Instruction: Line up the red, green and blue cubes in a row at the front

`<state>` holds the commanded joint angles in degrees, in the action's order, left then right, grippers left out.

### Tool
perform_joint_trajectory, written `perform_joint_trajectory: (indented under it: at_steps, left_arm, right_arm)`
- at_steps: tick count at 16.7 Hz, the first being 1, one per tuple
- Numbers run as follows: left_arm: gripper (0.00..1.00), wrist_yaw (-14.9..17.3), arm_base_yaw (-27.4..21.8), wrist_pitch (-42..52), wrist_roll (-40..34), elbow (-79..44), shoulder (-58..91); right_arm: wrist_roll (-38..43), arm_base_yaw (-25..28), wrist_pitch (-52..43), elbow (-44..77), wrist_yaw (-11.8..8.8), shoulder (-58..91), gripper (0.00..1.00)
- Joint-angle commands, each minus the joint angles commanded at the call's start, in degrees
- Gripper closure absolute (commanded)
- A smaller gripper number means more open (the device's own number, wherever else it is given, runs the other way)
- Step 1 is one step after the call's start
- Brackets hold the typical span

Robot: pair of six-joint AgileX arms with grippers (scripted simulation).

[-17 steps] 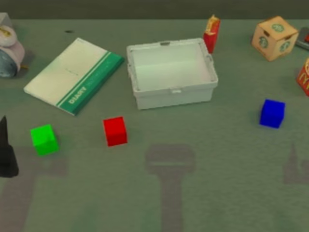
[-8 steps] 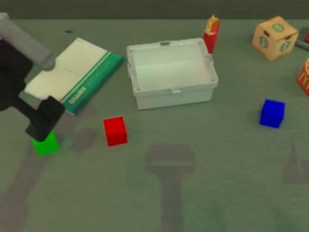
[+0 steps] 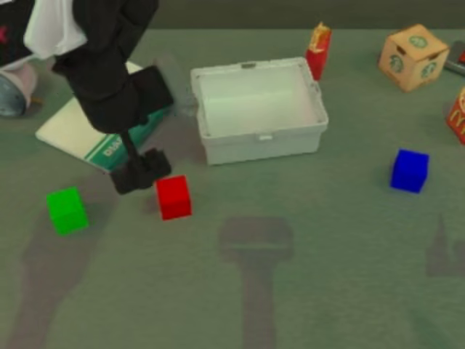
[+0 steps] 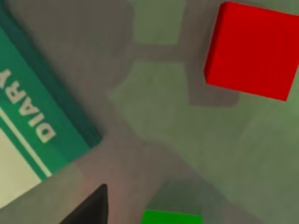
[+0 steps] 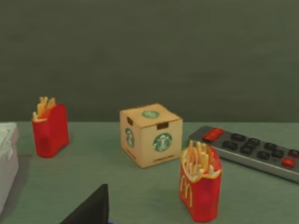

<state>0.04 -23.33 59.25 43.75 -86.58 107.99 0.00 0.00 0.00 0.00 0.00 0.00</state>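
Observation:
The red cube [image 3: 173, 196] sits left of centre, and the left wrist view shows it too [image 4: 252, 49]. At the front left lies the green cube [image 3: 67, 210], cut by the frame edge in the left wrist view [image 4: 172, 218]. The blue cube [image 3: 409, 170] rests alone at the right. My left gripper [image 3: 142, 172] hangs open and empty just left of and behind the red cube, not touching it; one dark finger [image 4: 93, 207] shows. My right arm is out of the top view; its one visible finger [image 5: 93, 205] stands wide of centre, holding nothing.
A white bin [image 3: 218, 149] stands behind the red cube. A green diary [image 3: 73, 127] lies under my left arm. Fries cartons [image 3: 317, 49] [image 5: 200, 186], a tan logo cube [image 3: 413, 57] and a remote [image 5: 252, 149] fill the back right.
My left arm swung in from the left edge, passed over the green cube, and now reaches down beside the red cube. No cube has moved.

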Motion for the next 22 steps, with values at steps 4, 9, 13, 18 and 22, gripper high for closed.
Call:
perform_joint_trajectory:
  at_steps: [4,9,13,18,22]
  left_arm:
    - [0.00,0.09,-2.63,6.15,4.91,-10.33,11.97]
    - [0.00,0.10,-3.35,7.76,6.28,-13.34,14.92]
    - [0.00,0.10,-3.16,6.69,6.31,-12.40,15.12]
    - [0.00,0.14,-3.22,-4.42,6.37,-5.77,18.97]
    - [0.00,0.16,-3.26,-9.62,6.45,-2.30,21.27]
  right_arm:
    - [0.00,0.00,0.00,0.00,0.00,0.00,0.00]
    - [0.00,0.00,0.00,0.00,0.00,0.00,0.00]
    - [0.00,0.00,0.00,0.00,0.00,0.00,0.00]
    - [0.00,0.00,0.00,0.00,0.00,0.00,0.00]
    - [0.00,0.00,0.00,0.00,0.00,0.00,0.00]
